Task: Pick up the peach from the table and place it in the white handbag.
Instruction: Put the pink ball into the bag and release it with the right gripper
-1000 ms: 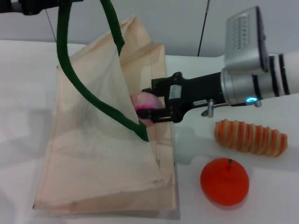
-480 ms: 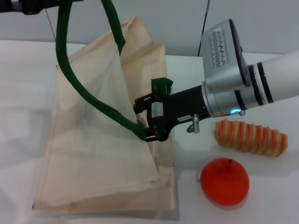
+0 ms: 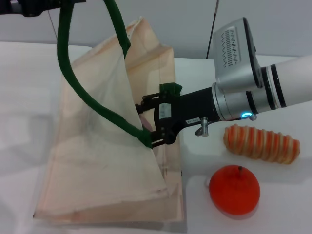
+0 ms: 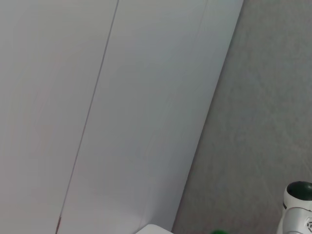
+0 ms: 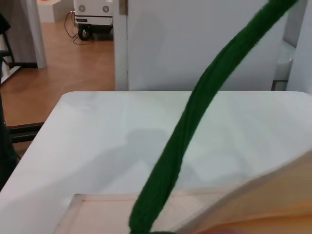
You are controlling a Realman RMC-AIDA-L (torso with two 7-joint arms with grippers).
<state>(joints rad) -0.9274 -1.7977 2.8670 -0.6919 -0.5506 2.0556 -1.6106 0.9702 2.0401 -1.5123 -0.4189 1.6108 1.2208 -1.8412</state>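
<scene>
The white handbag (image 3: 97,161) stands propped open on the table. My left gripper (image 3: 34,6), at the top left edge, holds up its dark green handle (image 3: 66,63). My right gripper (image 3: 145,124) reaches from the right into the bag's open mouth, its fingers on either side of the peach (image 3: 142,120). The peach shows only as a small pink patch behind the cloth and the handle. The right wrist view shows the green handle (image 5: 185,131) crossing in front and the bag's rim (image 5: 253,195) below it. The left wrist view shows mostly a wall.
A red-orange round fruit with a stem (image 3: 234,189) lies on the white table (image 3: 24,87) to the right of the bag. An orange-and-cream striped long item (image 3: 262,143) lies behind it, just under my right arm.
My right gripper has carried the peach leftward from the bag's edge into its mouth. The peach, plainly visible before, is now mostly hidden. The left gripper has stayed still.
</scene>
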